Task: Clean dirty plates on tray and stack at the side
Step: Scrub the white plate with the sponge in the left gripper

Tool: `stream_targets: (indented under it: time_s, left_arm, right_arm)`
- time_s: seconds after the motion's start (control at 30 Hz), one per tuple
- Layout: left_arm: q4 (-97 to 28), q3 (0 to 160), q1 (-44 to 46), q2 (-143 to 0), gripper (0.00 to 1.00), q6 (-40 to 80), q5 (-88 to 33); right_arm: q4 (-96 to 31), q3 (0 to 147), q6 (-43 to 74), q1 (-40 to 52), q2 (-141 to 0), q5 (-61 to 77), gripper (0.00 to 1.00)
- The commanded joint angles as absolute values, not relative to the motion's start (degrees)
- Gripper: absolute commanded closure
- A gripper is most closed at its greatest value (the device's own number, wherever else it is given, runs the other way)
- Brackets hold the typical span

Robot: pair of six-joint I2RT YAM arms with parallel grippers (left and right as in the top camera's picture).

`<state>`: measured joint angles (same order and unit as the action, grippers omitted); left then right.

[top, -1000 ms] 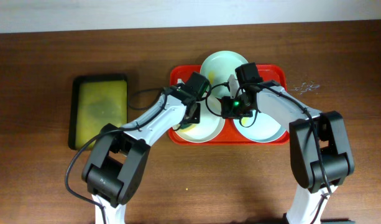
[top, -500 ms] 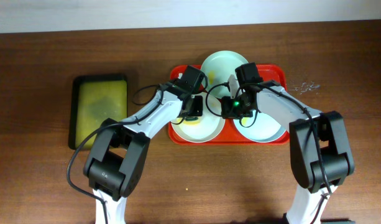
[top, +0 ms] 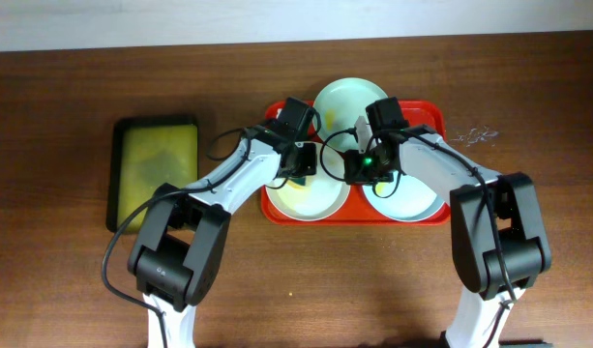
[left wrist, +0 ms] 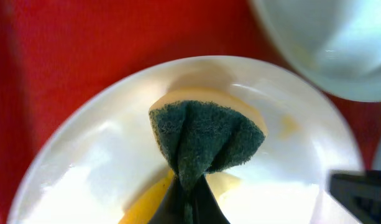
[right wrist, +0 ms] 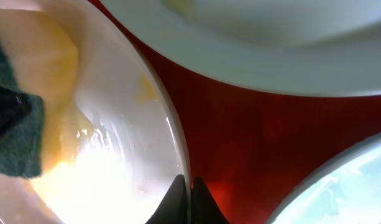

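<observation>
Overhead, no plates [top: 346,98] are stacked yet: left gripper [left wrist: 189,203] squeezes the sponge [left wrist: 206,137] on the yellow-smeared white plate [left wrist: 84,163], right gripper [right wrist: 190,194] pinches its rim.

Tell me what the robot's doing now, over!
Left claw shut on sponge, on white plate. Right claw pinching that plate's rim. Yellow smears showing. Mint plate, blue plate crowd close on tray.

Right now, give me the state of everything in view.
tray: holding all three plates.
white plate: on tray, yellow-smeared, sponge on it.
mint plate: at tray's back.
blue plate: on tray, right side.
sponge: folded, pinched.
left gripper: jaws shut on sponge.
right gripper: jaws shut on white plate's rim.
</observation>
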<state>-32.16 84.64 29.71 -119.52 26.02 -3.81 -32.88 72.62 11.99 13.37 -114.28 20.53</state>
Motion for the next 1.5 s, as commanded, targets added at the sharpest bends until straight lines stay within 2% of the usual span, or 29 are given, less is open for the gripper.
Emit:
stream_targets:
  time_s: [0.0,0.1,0.23,0.33,0.4,0.43,0.5,0.53,0.6,0.67,0.73,0.8,0.97,1.03,1.13,1.23,1.33,1.47]
  left_arm:
    - [-31.7,85.2,30.0,-118.3,1.0,27.8,-8.8]
    - [-31.7,83.6,30.0,-118.3,1.0,27.8,-12.7]
    - [-34.1,79.0,30.4,-118.3,1.0,27.8,-11.5]
    - [-42.0,78.9,29.1,-116.4,1.0,27.8,14.0]
    - [-42.1,78.9,27.9,-113.0,1.0,27.4,17.9]
    - [-40.7,78.9,27.8,-111.5,1.0,27.4,14.8]
    - [-36.8,78.9,29.3,-112.2,1.0,27.4,-0.6]
    - [-36.1,78.9,29.9,-112.6,1.0,27.4,-3.0]
    - [-35.6,78.9,31.6,-113.6,1.0,27.4,-6.4]
    - [-35.7,78.8,35.3,-115.1,1.0,27.4,-6.2]
    - [-36.1,78.8,35.3,-116.4,1.0,27.5,-5.7]
    - [-38.0,78.7,35.1,-117.8,1.0,27.8,-1.0]
    - [-42.1,78.9,34.6,-117.9,1.0,27.8,20.0]
    - [-43.0,79.7,33.0,-117.6,1.0,27.8,22.6]
    - [-43.4,81.8,30.2,-115.8,1.0,27.8,20.5]
    - [-39.4,82.6,30.0,-114.5,1.0,27.8,3.8]
    - [-33.4,82.6,30.0,-114.7,1.0,27.8,-6.3]
    - [-29.4,82.6,30.0,-117.3,1.0,30.5,-6.7]
  right_arm:
    - [-33.2,72.9,11.8,13.1,-114.9,19.2,0.96]
    - [-33.2,72.9,11.8,13.1,-114.9,19.2,0.96]
    - [-33.6,72.9,11.8,13.1,-114.9,19.2,0.96]
    - [-34.2,72.9,11.8,13.1,-114.9,18.9,0.96]
    - [-33.8,72.9,11.8,13.1,-114.9,18.8,0.96]
    - [-33.8,72.9,11.8,13.1,-114.9,18.8,0.96]
    - [-33.8,72.9,11.8,13.1,-114.9,18.8,0.96]
    - [-33.8,72.9,11.8,13.1,-114.9,18.8,0.96]
    - [-33.8,72.9,11.8,13.1,-114.9,18.8,0.96]
    - [-33.8,72.9,11.8,13.1,-114.9,18.8,0.96]
    - [-33.8,72.9,11.8,13.1,-114.9,18.8,0.96]
    - [-34.0,72.9,11.8,13.1,-114.9,18.8,0.96]
    - [-34.0,72.9,11.8,13.1,-114.9,18.5,0.96]
    - [-34.0,72.9,11.8,13.1,-114.9,17.8,0.96]
    - [-34.0,72.9,11.8,13.1,-114.9,17.7,0.96]
    - [-33.6,72.9,11.8,13.1,-114.9,17.7,0.95]
    - [-33.7,72.9,11.8,13.1,-114.9,17.7,0.95]
    - [-33.7,72.9,11.8,13.1,-114.9,17.7,0.95]
